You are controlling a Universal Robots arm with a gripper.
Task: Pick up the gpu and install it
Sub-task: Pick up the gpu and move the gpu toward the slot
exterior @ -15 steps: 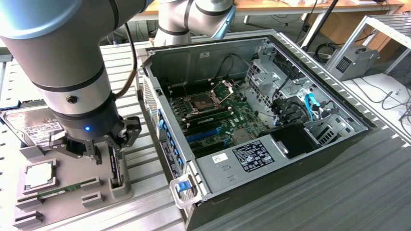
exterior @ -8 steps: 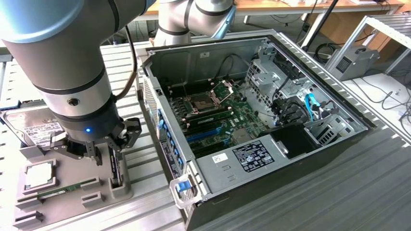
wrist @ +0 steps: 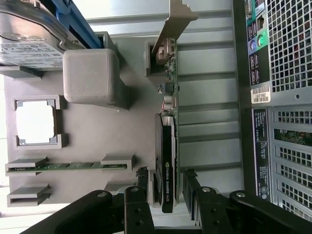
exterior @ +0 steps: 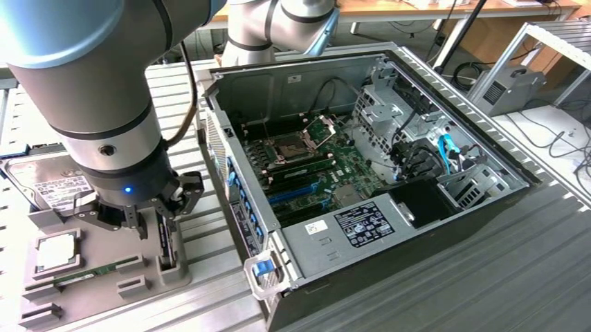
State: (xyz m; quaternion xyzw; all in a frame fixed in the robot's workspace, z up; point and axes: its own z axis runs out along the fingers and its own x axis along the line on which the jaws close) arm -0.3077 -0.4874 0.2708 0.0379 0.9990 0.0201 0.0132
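The gpu [wrist: 169,146] stands on edge in a slot of the grey holder [wrist: 131,131], its black cooler on one face and its silver bracket [wrist: 174,24] at the far end. In the exterior view the gpu [exterior: 166,243] is a thin dark strip below the wrist. My gripper [wrist: 165,197] is open and straddles the card's near end. One black finger [wrist: 140,202] sits on the cooler side, the other finger [wrist: 191,192] on the bare board side, with a small gap on each side. From outside, the gripper [exterior: 159,220] hangs just above the holder [exterior: 102,297].
The holder also carries a hard drive [exterior: 46,183], a processor [exterior: 55,252] and a memory stick [exterior: 93,273]. The open computer case [exterior: 277,228] lies close on the exterior view's right, its motherboard [exterior: 314,166] exposed. A second arm [exterior: 277,24] stands behind it.
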